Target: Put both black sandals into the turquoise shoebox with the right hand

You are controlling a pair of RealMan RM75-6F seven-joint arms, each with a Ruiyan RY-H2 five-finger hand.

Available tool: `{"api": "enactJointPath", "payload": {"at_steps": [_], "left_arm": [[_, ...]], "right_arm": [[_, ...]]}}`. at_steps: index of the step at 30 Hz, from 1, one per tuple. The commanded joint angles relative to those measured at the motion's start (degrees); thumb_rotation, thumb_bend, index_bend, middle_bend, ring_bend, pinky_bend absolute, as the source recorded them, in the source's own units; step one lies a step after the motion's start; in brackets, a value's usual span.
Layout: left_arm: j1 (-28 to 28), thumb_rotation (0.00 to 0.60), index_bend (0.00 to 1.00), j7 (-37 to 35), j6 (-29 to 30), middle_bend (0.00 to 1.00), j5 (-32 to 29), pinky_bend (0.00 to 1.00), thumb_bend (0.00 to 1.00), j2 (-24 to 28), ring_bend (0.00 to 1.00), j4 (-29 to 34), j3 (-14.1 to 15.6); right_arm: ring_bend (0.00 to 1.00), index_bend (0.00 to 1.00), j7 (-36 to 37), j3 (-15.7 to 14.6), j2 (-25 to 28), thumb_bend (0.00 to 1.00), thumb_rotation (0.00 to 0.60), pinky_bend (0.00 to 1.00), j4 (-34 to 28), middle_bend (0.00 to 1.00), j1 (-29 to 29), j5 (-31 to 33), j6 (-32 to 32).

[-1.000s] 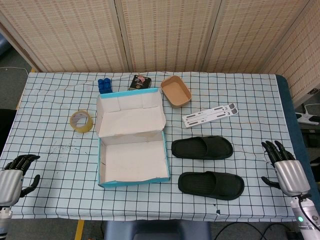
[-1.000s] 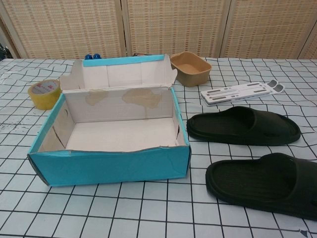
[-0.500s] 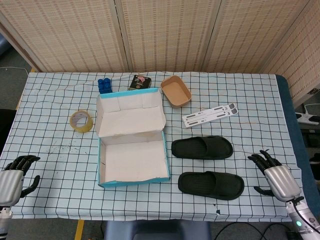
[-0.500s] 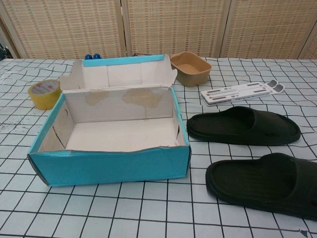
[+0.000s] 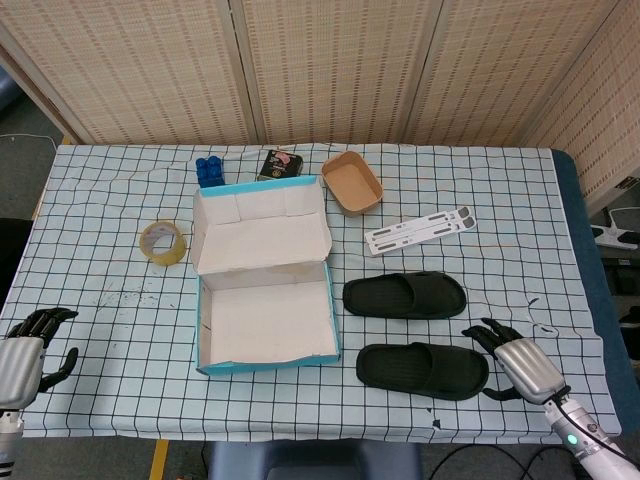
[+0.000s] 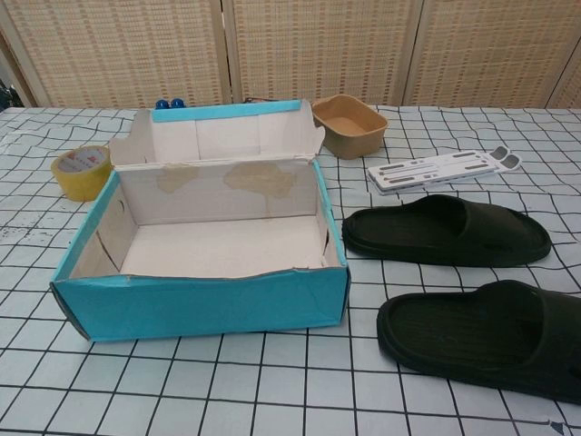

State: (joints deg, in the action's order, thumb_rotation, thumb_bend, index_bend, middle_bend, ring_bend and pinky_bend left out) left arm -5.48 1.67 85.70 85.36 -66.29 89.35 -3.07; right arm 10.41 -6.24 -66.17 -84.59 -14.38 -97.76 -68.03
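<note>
Two black sandals lie side by side right of the box: the far sandal [image 5: 405, 296] [image 6: 447, 231] and the near sandal [image 5: 423, 370] [image 6: 481, 334]. The turquoise shoebox [image 5: 266, 322] [image 6: 204, 295] stands open with its lid folded back and nothing inside. My right hand [image 5: 517, 361] hovers just right of the near sandal's toe end, fingers spread, holding nothing. My left hand [image 5: 25, 352] hangs at the table's front left corner, fingers loosely curled, holding nothing. Neither hand shows in the chest view.
A roll of yellow tape [image 5: 162, 242] [image 6: 82, 171] lies left of the box. Behind it are a brown tray [image 5: 352, 182] [image 6: 349, 125], a blue object [image 5: 209, 170], a small dark packet [image 5: 281, 164] and a white flat stand [image 5: 419, 230] [image 6: 445, 169].
My right hand has moved left and toward the table's front edge, from the right table edge to just beside the near sandal. The left hand and all objects stayed put.
</note>
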Motion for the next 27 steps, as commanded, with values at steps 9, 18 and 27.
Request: {"api": "enactJointPath", "payload": {"at_steps": [9, 18, 27], "left_arm": [[0.03, 0.600, 0.25, -0.22, 0.46, 0.23, 0.37, 0.35, 0.40, -0.02, 0.19, -0.29, -0.09], [-0.08, 0.600, 0.25, -0.63, -0.23, 0.23, -0.49, 0.35, 0.40, -0.13, 0.19, -0.61, -0.25], [-0.18, 0.600, 0.25, -1.04, -0.67, 0.23, -0.93, 0.35, 0.40, -0.01, 0.19, -0.65, -0.33]], "right_arm": [[0.06, 0.10, 2.12, -1.28, -0.39, 0.03, 0.600, 0.13, -0.99, 0.15, -3.79, 0.17, 5.81], [0.05, 0.09, 2.53, -1.57, -0.77, 0.03, 0.600, 0.12, -2.42, 0.14, -6.91, 2.89, 12.27], [0.05, 0.09, 2.63, -1.96, -2.24, 0.03, 0.600, 0.12, -2.09, 0.14, -9.26, 4.28, 16.49]]}}
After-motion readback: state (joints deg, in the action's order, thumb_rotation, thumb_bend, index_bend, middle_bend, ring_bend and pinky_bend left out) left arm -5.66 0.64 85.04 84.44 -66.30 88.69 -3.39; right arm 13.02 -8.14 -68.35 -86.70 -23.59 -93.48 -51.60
